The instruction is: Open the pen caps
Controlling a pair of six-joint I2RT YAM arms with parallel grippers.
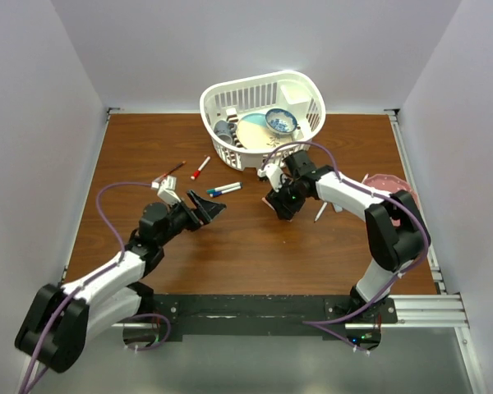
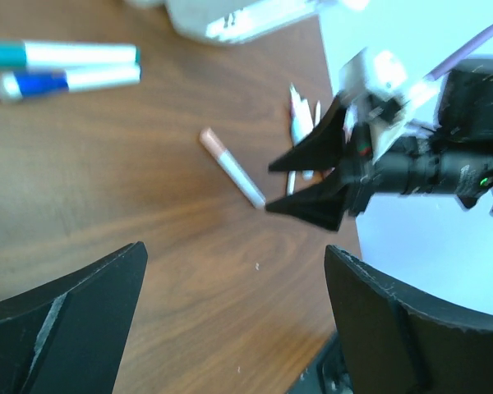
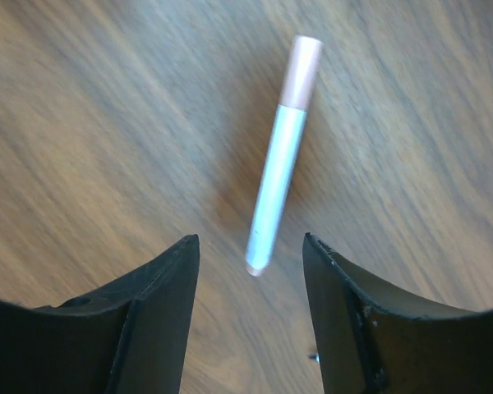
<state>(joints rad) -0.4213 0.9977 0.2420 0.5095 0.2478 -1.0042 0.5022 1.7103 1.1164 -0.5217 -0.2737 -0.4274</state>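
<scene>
Left arm: I reach low across the table; my left gripper (image 1: 211, 207) is spread wide, holding nothing.
Right arm: elbow bent inward; my right gripper (image 1: 279, 205) has its jaws parted, gripping nothing.
Pink cap (image 3: 301, 72): on its pen (image 3: 273, 180), lying free between my right fingers.
Left wrist only: blue cap (image 2: 29, 84) and teal cap (image 2: 4, 55), both fitted, side by side.

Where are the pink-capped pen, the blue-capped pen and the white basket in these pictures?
pink-capped pen (image 3: 276, 172): right wrist view, on its pale barrel.
blue-capped pen (image 2: 84, 80): left wrist view, on its white barrel.
white basket (image 1: 255, 92): top external view, on its slatted back wall.
</scene>
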